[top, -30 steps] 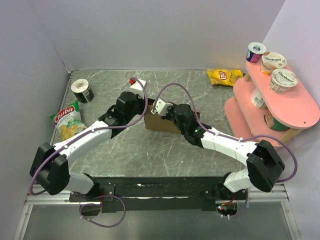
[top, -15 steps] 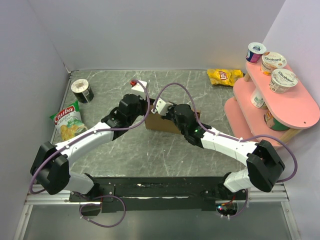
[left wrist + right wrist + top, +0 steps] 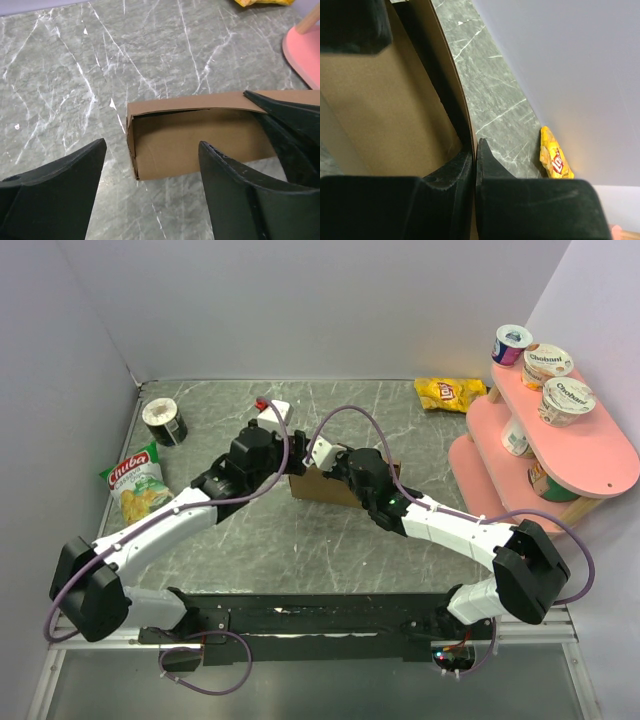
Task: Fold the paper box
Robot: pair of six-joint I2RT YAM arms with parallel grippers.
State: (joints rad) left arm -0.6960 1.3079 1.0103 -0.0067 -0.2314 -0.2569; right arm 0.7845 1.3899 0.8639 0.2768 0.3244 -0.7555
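Note:
The paper box (image 3: 318,486) is a plain brown cardboard tray held up above mid-table, its open side showing in the left wrist view (image 3: 200,142). My left gripper (image 3: 282,466) hangs open just short of the box's left end, fingers wide apart (image 3: 152,145), touching nothing. My right gripper (image 3: 345,468) is shut on the box's far long wall, one finger inside and one outside (image 3: 475,142). Its black fingers (image 3: 287,125) show at the box's right end. The box's inner face (image 3: 375,115) shows at the left of the right wrist view.
A green chips bag (image 3: 135,483) and a dark tin (image 3: 164,421) sit at the left. A yellow Lay's bag (image 3: 450,393) lies at the back right. A pink three-tier stand (image 3: 600,455) with yogurt cups is at the right.
My left gripper has gone from shut to open and drawn back a little to the left of the box's end. The right gripper and box have not moved.

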